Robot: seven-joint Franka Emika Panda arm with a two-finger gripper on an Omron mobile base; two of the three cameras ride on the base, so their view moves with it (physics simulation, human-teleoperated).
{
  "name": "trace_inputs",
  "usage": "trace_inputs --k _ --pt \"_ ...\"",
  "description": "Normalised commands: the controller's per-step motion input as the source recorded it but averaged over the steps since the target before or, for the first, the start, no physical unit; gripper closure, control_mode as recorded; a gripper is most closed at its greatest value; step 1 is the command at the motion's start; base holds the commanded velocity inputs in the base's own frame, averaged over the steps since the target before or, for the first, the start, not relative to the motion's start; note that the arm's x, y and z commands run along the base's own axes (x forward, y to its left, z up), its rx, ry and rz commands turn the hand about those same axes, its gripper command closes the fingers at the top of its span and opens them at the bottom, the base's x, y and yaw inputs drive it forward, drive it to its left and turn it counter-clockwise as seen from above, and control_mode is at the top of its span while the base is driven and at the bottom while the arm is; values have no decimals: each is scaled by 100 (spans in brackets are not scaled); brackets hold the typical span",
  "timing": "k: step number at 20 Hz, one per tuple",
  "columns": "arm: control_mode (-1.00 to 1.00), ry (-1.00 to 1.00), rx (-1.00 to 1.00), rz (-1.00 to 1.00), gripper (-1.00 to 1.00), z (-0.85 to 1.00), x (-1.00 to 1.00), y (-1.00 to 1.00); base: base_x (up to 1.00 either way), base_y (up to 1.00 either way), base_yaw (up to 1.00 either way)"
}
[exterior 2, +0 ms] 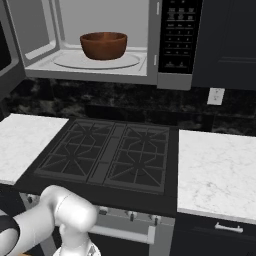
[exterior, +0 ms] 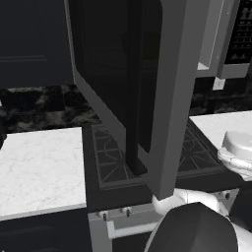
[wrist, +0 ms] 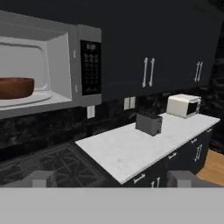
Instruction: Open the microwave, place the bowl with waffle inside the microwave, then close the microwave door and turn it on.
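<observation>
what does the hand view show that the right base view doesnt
Hand view alone: a dark grey boxy toaster and a small white boxy appliance on the white marble counter, upper cabinet doors with silver bar handles, and a strip of wooden floor.

Right base view alone: the robot's white arm and the counter left of the stove.

Both: the open silver-grey microwave holding the reddish-brown wooden bowl, its black button panel, and the black gas stove.

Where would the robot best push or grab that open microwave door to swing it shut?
Probably the microwave door at its free edge, near the dark vertical bar handle, coming from its outer face. It stands swung wide over the stove, and the bowl already sits inside.
</observation>
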Motion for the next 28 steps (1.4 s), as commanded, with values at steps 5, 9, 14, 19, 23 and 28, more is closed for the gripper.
trace_inputs --k 5,9,14,19,23,28 --pt "-100 -20 -1 -1 -100 0 -90 53 0 0 0" --pt "-100 -4 0 -2 -100 -5 6 98 0 0 0" --pt "-100 0 0 -14 -100 -20 45 98 0 0 0" --pt "-100 0 0 -16 -100 -43 79 72 0 0 0" --pt "-100 -5 0 -3 -100 -48 97 42 0 0 0" --pt "-100 -10 0 2 -100 -57 97 59 0 0 0"
